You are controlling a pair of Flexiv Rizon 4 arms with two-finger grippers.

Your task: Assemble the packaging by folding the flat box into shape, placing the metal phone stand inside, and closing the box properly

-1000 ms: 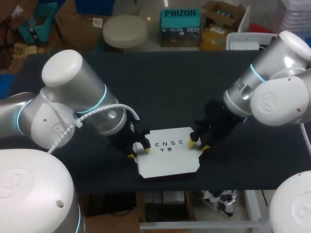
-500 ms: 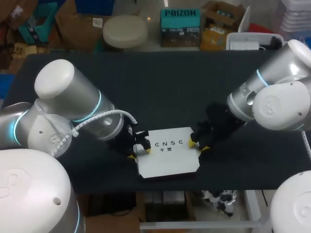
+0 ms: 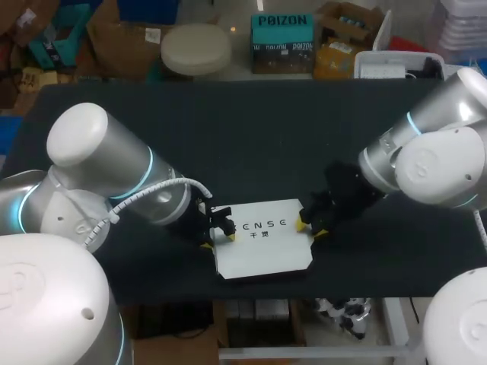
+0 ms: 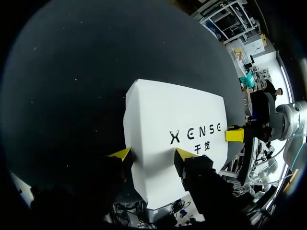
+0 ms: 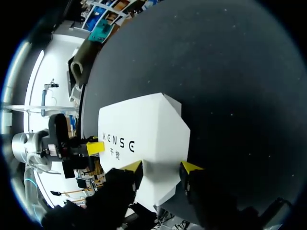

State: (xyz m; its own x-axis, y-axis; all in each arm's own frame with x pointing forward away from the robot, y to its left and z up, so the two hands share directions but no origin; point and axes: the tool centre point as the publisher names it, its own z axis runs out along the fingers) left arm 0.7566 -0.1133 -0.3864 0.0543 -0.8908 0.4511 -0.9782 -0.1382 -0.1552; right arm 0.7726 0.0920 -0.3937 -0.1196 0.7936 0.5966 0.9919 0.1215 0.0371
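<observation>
A white box (image 3: 262,247) with dark lettering on its top lies closed and flat near the table's front edge. My left gripper (image 3: 218,240) stands open astride the box's left edge. One yellow tip is over the top face and the other just outside the side. My right gripper (image 3: 311,228) stands open the same way astride the right edge. In the left wrist view my left gripper (image 4: 152,154) straddles the near edge of the box (image 4: 177,120). In the right wrist view my right gripper (image 5: 163,166) straddles the opposite edge of the box (image 5: 144,129). No phone stand is in sight.
The dark tabletop (image 3: 251,137) stretches out behind the box and to both sides. The table's front edge (image 3: 266,285) runs close below the box.
My left arm's elbow has swung left and lower, and my right arm's has drawn back to the right. Both grippers stay at the box's edges. The box has hardly moved.
</observation>
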